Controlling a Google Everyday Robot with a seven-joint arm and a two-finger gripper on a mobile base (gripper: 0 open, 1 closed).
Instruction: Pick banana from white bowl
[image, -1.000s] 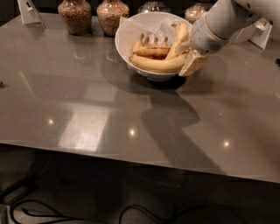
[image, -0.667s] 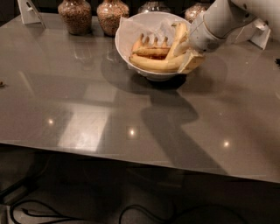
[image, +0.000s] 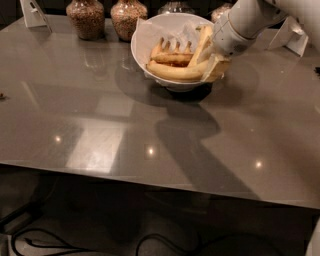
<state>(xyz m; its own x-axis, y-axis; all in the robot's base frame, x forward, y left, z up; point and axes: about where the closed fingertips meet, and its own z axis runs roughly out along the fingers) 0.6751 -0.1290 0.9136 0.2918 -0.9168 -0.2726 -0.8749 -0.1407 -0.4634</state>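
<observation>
The white bowl (image: 139, 47) with crinkled paper lining stands at the back middle of the table. The long pale yellow banana (image: 172, 73) lies curved along its front side. A shorter yellow banana (image: 202, 42) leans upright at the right, and a bunch of small orange-brown bananas (image: 170, 51) sits behind. My gripper (image: 214, 64) comes in from the upper right and is down at the bowl's right rim, at the right end of the long banana. That end is hidden by the gripper.
Two glass jars of brown grains (image: 86, 17) (image: 127, 17) stand behind the bowl to the left, with further jars behind it. White card stands are at the far left (image: 32, 12) and far right (image: 290, 32) corners. Cables lie on the floor below the front edge.
My gripper has shifted slightly to the left, further over the bowl's right rim. The bowl and bananas have stayed in place.
</observation>
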